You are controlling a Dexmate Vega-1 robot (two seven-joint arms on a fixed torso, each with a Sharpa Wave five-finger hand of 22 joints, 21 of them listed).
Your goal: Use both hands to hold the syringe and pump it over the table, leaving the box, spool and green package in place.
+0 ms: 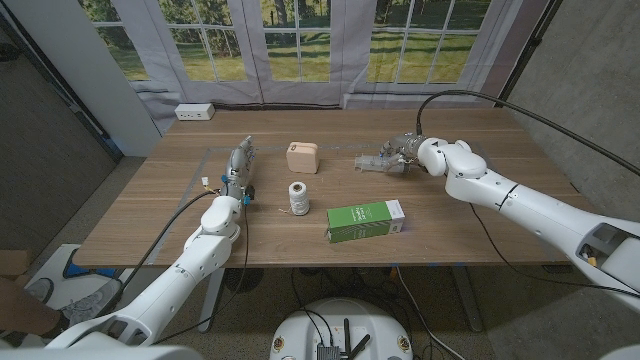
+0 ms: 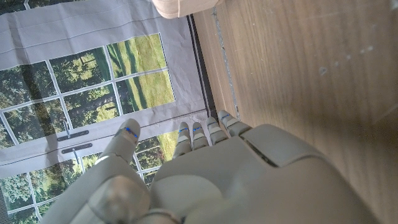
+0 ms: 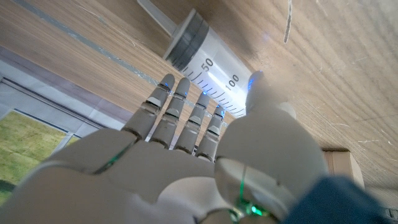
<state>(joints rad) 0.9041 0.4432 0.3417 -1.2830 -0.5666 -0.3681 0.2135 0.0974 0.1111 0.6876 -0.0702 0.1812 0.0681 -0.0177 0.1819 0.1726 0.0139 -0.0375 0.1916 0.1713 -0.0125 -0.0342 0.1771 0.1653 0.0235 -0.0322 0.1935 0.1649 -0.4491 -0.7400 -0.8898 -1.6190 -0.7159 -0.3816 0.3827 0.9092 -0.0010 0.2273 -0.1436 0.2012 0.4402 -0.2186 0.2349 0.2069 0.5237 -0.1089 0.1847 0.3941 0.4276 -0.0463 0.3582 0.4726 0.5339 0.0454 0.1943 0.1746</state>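
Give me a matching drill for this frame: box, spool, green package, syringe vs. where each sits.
Things:
1. box
2. spool
3. green package
4. syringe

Places:
A. at the right hand
B. nearest the table's front edge, lying flat
C. mid-table, standing, just in front of the box
D. mid-table, farther back than the spool

Pairs: 1-D, 2-C, 3-B, 4-A

This looks like a test room or lab corner: a plain wooden table (image 1: 430,235) stands before grey curtains (image 1: 330,60) at the frame's top, with paned windows (image 1: 210,35) showing a lawn, and a white power strip (image 1: 194,112) at upper left.
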